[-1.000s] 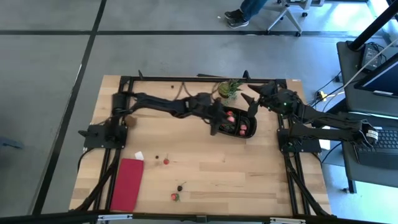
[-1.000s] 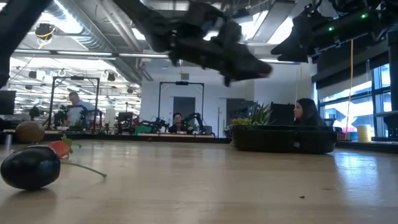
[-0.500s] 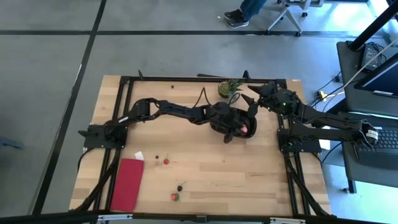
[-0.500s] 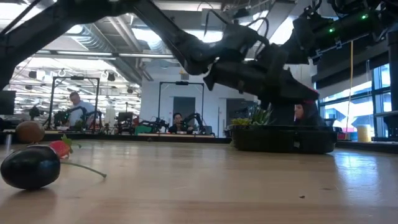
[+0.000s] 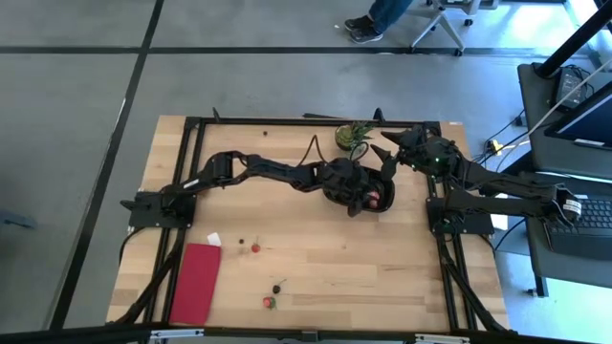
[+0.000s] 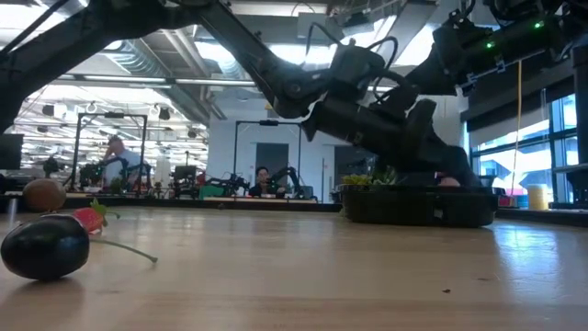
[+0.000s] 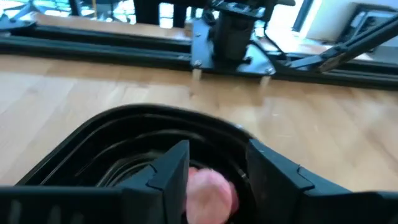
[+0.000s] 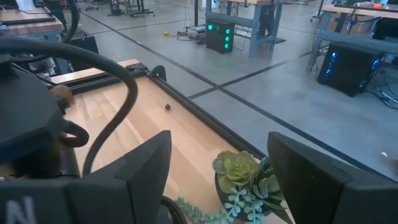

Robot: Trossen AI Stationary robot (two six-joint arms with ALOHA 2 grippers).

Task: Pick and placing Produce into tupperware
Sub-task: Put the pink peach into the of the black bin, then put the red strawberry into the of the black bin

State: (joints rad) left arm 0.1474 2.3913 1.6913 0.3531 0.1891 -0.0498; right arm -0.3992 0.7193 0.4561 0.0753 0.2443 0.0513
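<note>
Tupperware [image 5: 381, 203] at desk 2 o'clock, several berries inside. Left end effector [image 7: 211, 177] over it, fingers parted around pink piece [image 7: 211, 194]. Right end effector [image 8: 217, 174] idle, spread. Strays [image 5: 271, 302] remain at 7 to 8 o'clock.

Table top [image 5: 382, 268]: pale wood planks, visible grain, smooth with a soft satin sheen in the low view.

Frame around table [image 5: 287, 122]: black metal rails, matt.

Tupperware [image 7: 124, 134]: black plastic, smooth, glossy along the ridged rim.

Left gripper [image 7: 214, 171]: dark hard plastic fingers, matt, flat faces.

Pink produce piece [image 7: 211, 190] between those fingers: smooth, matt to waxy look.

Right gripper [image 8: 217, 168]: same dark matt plastic.

Cable [image 8: 112, 81] near it: black rubbery sheath, slight shine.

Potted plant [image 8: 245, 177]: plastic-looking leaves, matt, fleshy.

Dark berry [image 6: 44, 245]: smooth, glossy skin.

Red cloth [image 5: 195, 282]: flat fabric, matt.

Floor [image 5: 76, 86]: grey, matt, concrete-like.
</note>
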